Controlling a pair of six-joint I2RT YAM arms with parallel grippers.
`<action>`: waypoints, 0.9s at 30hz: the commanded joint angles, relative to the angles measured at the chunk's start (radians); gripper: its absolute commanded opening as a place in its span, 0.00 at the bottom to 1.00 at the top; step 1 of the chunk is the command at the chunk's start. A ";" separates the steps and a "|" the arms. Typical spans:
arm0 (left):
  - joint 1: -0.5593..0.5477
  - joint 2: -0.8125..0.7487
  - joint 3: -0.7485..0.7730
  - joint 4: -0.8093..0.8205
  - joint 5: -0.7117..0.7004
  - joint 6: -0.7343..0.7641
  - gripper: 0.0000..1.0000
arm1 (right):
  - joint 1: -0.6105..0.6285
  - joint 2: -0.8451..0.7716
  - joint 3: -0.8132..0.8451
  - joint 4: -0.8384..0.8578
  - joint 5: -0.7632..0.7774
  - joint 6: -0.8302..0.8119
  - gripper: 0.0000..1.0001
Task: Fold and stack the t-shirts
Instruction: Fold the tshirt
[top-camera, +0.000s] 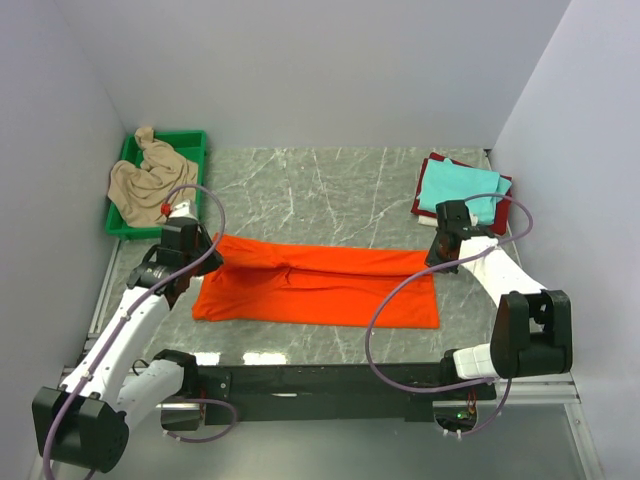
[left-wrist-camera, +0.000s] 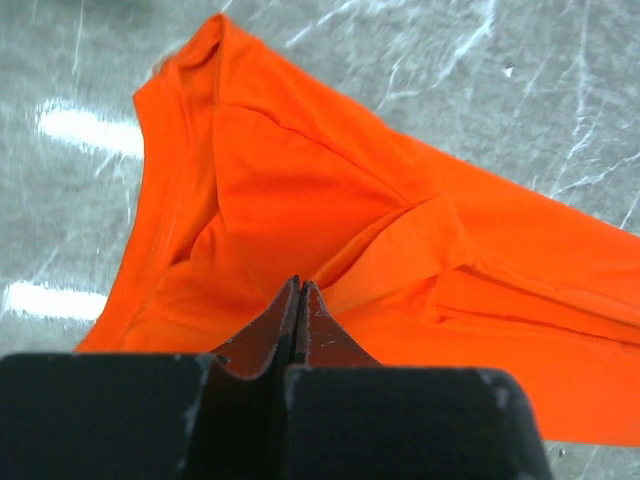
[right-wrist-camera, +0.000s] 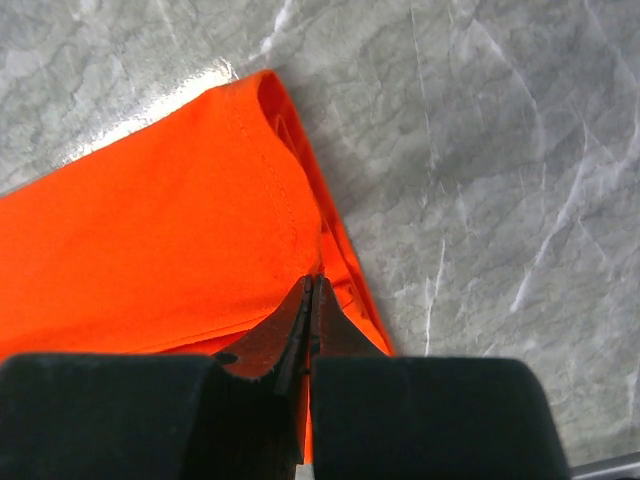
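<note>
So you're working on a grey marble table (top-camera: 330, 190), and the orange t-shirt (top-camera: 320, 290) is lying across the middle of it as 1 long band, already folded lengthwise, running left to right between your 2 arms. At the far right corner a teal t-shirt (top-camera: 455, 190) is sitting folded on top of a dark red t-shirt (top-camera: 434, 157). At the far left a beige t-shirt (top-camera: 150, 180) is slumping crumpled in the green tray (top-camera: 192, 138). Your left gripper (top-camera: 210, 248) is sitting at the band's far left corner and your right gripper (top-camera: 440, 258) at its far right corner. Both are showing jaws pressed flat together with no gap, tips above the cloth. From the wrist views I can't tell whether either one is actually pinching fabric or just hovering over it. That's what I'd be worrying about: if you're lifting for the next fold and 1 side is only catching 1 layer, or nothing, the band is probably going to open up or swing crooked. The left end is looking bunched, with a sleeve flap (left-wrist-camera: 400, 240) puckering near the tips, so dragging it could be pulling that wrinkle into the fold. The right end is also lying near the stack, so a wide swing might be nudging it.
</note>
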 joint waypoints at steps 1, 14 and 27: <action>0.002 -0.013 -0.009 -0.036 -0.025 -0.062 0.00 | -0.004 -0.029 -0.013 -0.020 0.020 0.028 0.00; 0.001 -0.116 -0.001 -0.197 0.061 -0.211 0.58 | 0.008 -0.111 -0.025 -0.104 0.014 0.055 0.40; 0.001 0.117 -0.022 0.131 0.139 -0.144 0.67 | 0.201 -0.043 0.106 0.015 -0.096 0.083 0.40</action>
